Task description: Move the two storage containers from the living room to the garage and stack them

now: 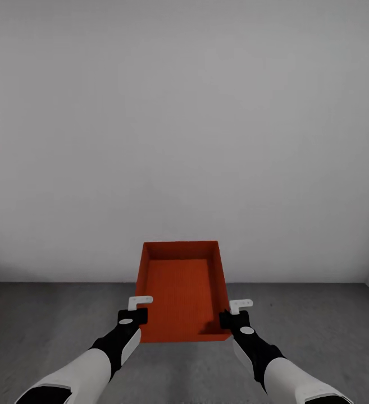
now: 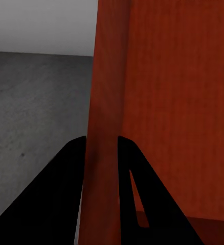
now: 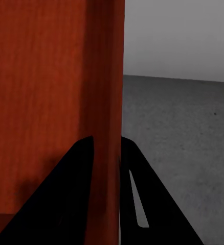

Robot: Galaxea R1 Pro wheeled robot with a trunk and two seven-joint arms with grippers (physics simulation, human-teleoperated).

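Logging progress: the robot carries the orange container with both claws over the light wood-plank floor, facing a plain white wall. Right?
Not quite. The container is held by the left claw and right claw, but the head view shows dark grey concrete floor, not wood planks.

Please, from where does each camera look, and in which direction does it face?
Head view: from the head, forward and down at the storage container, grey floor, white wall; left gripper and right gripper show.
Left wrist view: along its fingers, pinching a container wall.
Right wrist view: likewise; fingers.
All share the container and floor.
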